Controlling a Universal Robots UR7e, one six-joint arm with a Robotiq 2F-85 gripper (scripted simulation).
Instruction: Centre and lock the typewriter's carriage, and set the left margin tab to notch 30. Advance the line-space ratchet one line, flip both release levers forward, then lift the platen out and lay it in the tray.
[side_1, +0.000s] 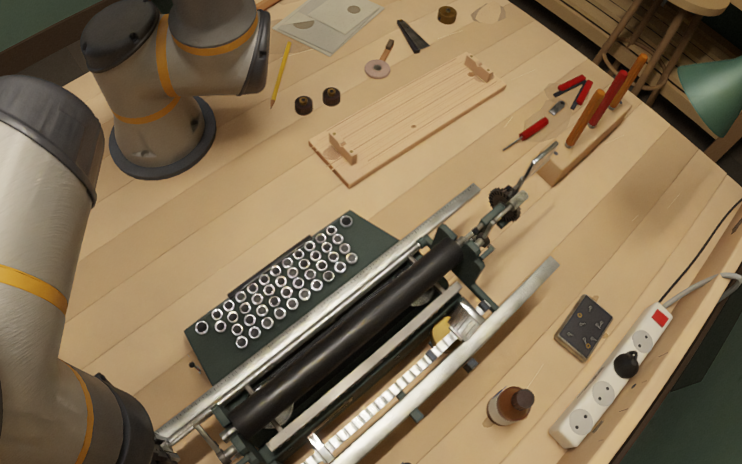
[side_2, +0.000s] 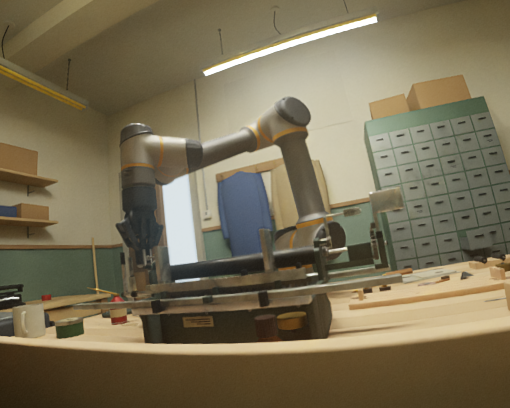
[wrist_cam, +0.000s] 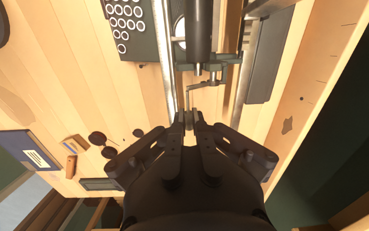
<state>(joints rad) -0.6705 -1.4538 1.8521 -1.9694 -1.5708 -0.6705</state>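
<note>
The typewriter (side_1: 306, 323) sits in the middle of the wooden bench, its black platen (side_1: 345, 336) lying in the carriage (wrist_cam: 207, 64). A thin metal release lever (wrist_cam: 188, 102) at the platen's near end is held by my gripper (wrist_cam: 188, 119), which is closed around its tip. The lever bends up to a pivot beside the platen's axle. At the carriage's far end a second lever (side_1: 533, 164) and a toothed ratchet wheel (side_1: 500, 199) stick out. The wooden tray (side_1: 407, 117) lies beyond the keyboard (side_1: 284, 287). In the second side camera the gripper (side_2: 142, 257) hangs over the typewriter's left end.
A tool block with screwdrivers (side_1: 591, 126) stands past the carriage's far end. A brown bottle (side_1: 509, 405), a small dark box (side_1: 583, 327) and a power strip (side_1: 613, 375) lie behind the typewriter. The arm's base (side_1: 158, 131) stands beyond the keyboard. The bench edge runs close on the right.
</note>
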